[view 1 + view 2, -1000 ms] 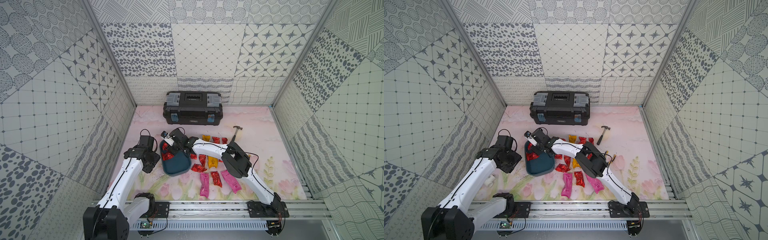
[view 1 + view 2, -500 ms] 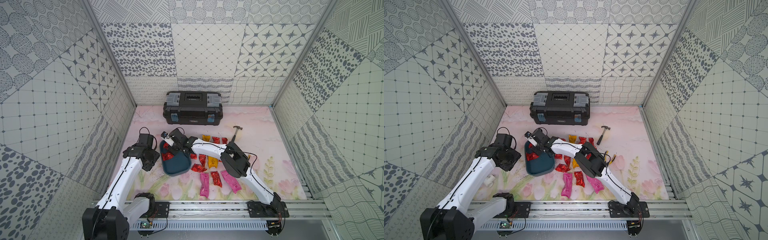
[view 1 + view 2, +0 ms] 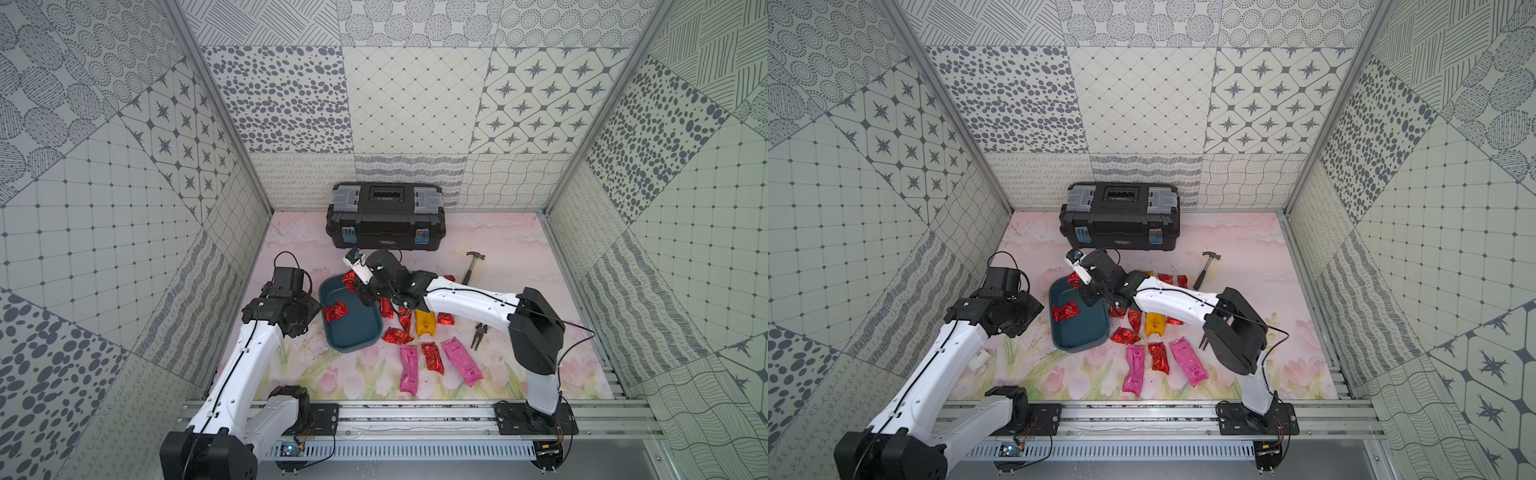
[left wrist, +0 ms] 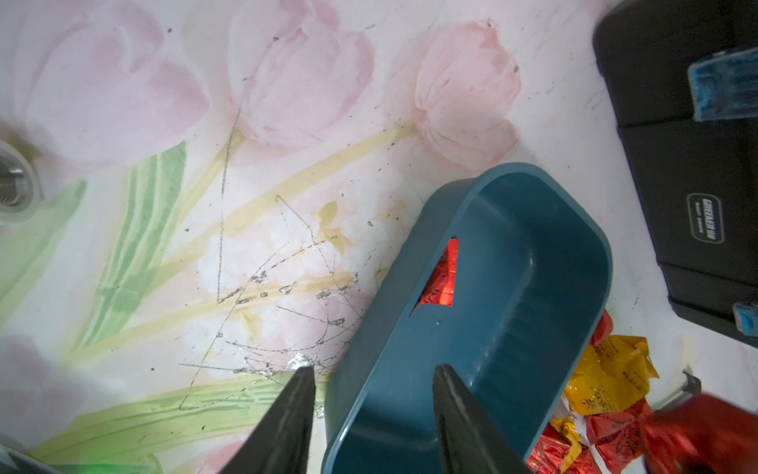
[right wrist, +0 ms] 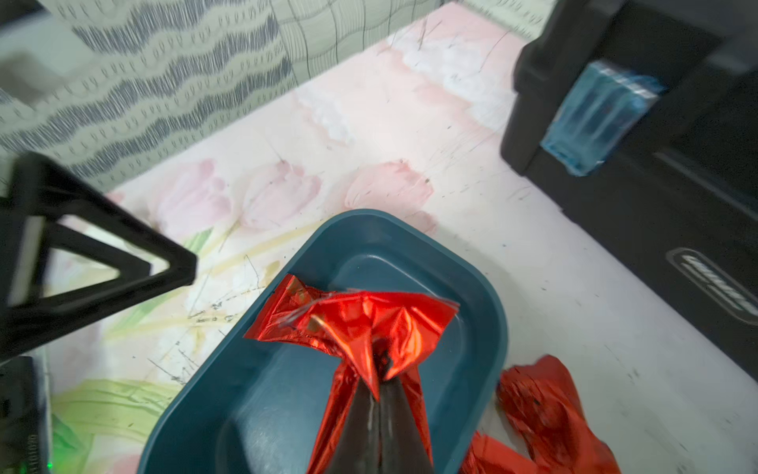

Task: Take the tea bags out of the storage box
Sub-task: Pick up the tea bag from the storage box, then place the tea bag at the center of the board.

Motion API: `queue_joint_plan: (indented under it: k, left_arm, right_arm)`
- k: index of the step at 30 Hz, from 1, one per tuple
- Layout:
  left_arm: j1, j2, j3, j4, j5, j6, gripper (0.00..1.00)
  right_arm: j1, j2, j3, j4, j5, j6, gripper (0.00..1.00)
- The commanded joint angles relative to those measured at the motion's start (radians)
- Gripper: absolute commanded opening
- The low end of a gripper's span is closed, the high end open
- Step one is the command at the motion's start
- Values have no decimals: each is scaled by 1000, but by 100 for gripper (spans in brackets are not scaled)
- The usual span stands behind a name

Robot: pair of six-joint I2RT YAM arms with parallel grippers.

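The storage box (image 3: 353, 328), a blue-grey bin, stands left of centre on the flowered mat. My right gripper (image 5: 379, 369) is shut on a crumpled red tea bag (image 5: 357, 324) and holds it over the box's far end (image 3: 348, 279). A second red tea bag (image 3: 336, 311) lies inside against the left wall; it shows over the box's left rim in the left wrist view (image 4: 443, 275). My left gripper (image 4: 374, 369) is open at the box's left side, both fingers outside the wall. Several red, yellow (image 3: 424, 322) and pink (image 3: 408, 368) tea bags lie on the mat right of the box.
A black toolbox (image 3: 386, 216) with blue latches stands by the back wall. A hammer (image 3: 471, 266) and pliers (image 3: 478, 334) lie right of the tea bags. In the left wrist view a clear tape roll (image 4: 12, 184) sits on the mat.
My right gripper has shut on a red tea bag in the box and raised it toward the far end. The left arm has barely moved.
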Motion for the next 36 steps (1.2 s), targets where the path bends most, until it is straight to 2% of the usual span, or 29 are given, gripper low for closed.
queue_joint_plan:
  k: [1,3,7,13,18,26,28,31,36]
  left_arm:
    - [10,0,-7,79,35,128,50]
    - [10,0,-12,87,28,134,50]
    - [10,1,-25,112,22,130,51]
    - [11,36,-26,130,41,96,50]
    - [10,55,-35,136,66,62,50]
    - [11,54,-46,127,88,40,50]
    - [9,45,-46,120,87,43,50]
    - [10,27,-50,113,86,42,50]
    - [10,3,-62,101,91,42,50]
  right_arm:
    - [-42,-120,-177,23,129,122,0]
    - [-84,-210,-267,-37,206,226,0]
    - [-203,-376,-402,-221,233,449,0]
    - [-300,-557,-555,-378,254,598,0]
    - [-377,-590,-640,-430,163,709,0]
    - [-434,-473,-680,-358,-11,714,0]
    - [-444,-465,-688,-336,-31,708,7]
    - [-448,-485,-688,-342,-11,692,29]
    - [-448,-572,-657,-382,50,630,45]
